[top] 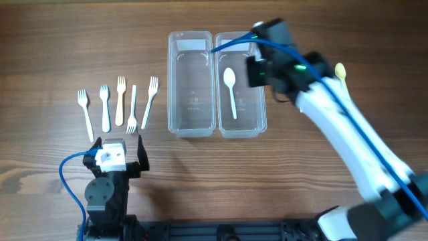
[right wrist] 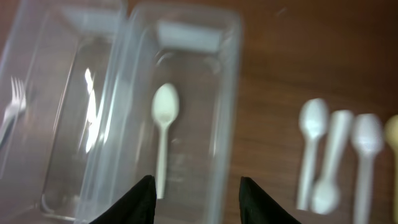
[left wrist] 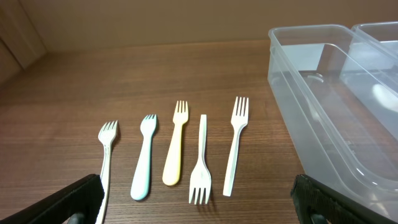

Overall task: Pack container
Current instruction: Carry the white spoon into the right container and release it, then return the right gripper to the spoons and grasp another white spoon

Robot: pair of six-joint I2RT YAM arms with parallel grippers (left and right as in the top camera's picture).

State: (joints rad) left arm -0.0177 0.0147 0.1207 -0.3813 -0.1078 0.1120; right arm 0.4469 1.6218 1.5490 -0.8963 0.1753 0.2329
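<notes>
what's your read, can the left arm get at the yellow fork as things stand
Probably yes: the yellow fork lies flat with a gap on each side and nothing over it, and the left gripper sits open just short of it.

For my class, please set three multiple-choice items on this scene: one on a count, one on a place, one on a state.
1. How many forks lie in the row? A three; B five; C seven.
2. Where is the white spoon? A among the forks; B in a cup; C in the right tub.
3. How is the left claw? A open and empty; B shut on a fork; C shut on the spoon.
Answers: 1 B, five lie side by side. 2 C, it lies on that tub's floor. 3 A, it stands wide with nothing in it.
</notes>
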